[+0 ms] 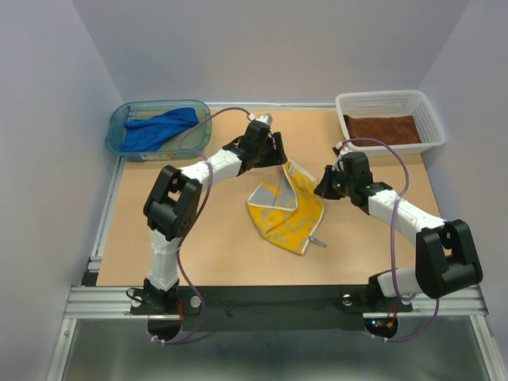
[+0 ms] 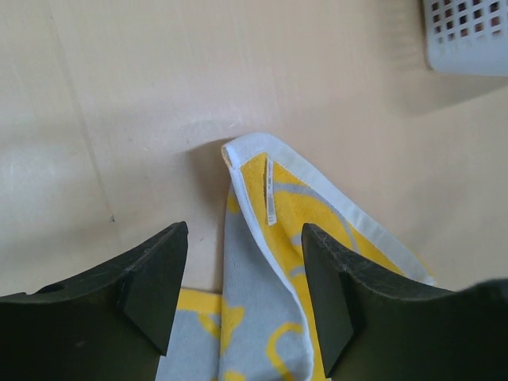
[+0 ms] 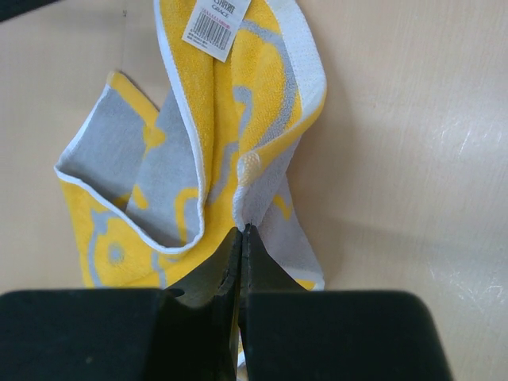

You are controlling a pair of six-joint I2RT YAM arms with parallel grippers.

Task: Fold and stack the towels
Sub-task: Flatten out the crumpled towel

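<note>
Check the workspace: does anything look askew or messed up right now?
Yes. The yellow towel lies mid-table twisted and bunched, not flat, edges curled over and its barcode tag showing. The right gripper pinches one edge; the left gripper hangs open over a corner. The blue towel is crumpled in its tub.

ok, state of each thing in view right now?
yellow towel: rumpled on the table, not neatly folded
left gripper: open, over a towel corner
right gripper: shut on the yellow towel's edge
blue towel: bunched in the teal tub
rust-brown towel: flat in the white basket
</note>
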